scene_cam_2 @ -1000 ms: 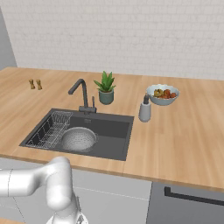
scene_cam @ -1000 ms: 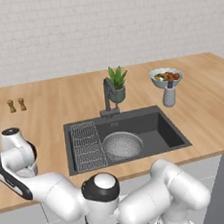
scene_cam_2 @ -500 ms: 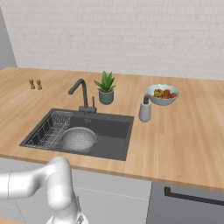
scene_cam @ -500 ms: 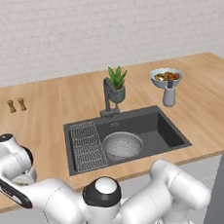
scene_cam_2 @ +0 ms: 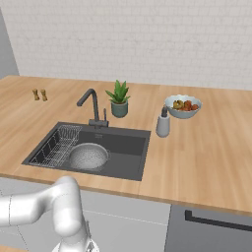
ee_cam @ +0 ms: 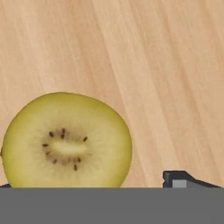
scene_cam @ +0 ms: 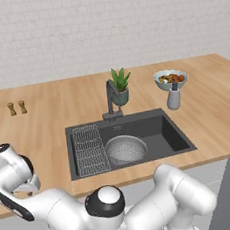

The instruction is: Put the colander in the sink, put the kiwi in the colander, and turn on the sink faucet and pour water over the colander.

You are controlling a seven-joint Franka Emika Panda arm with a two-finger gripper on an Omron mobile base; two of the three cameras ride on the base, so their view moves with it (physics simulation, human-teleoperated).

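A halved yellowish-olive kiwi (ee_cam: pixel 65 140) lies cut side up on the wooden counter, close under my hand. My gripper (ee_cam: pixel 94 186) is open and straddles the kiwi; one dark fingertip (ee_cam: pixel 179 179) stands well clear of the fruit on the right. From the left base camera my hand (scene_cam: pixel 12 170) hangs low over the counter left of the sink (scene_cam: pixel 174 131). The grey colander (scene_cam: pixel 124 148) (scene_cam_2: pixel 88 156) sits upright in the sink (scene_cam_2: pixel 128 147), below the dark faucet (scene_cam: pixel 110 95) (scene_cam_2: pixel 88 101). No water runs.
A wire rack (scene_cam: pixel 89 147) (scene_cam_2: pixel 54 145) fills the sink's left part. Behind the sink stands a potted plant (scene_cam: pixel 120 86); to its right are a soap dispenser (scene_cam: pixel 173 98) and a white fruit bowl (scene_cam: pixel 170 78). Two brown shakers (scene_cam: pixel 16 107) stand far left.
My hand has sunk lower toward the counter at the left of the sink. Colander, faucet and the rest have not moved.
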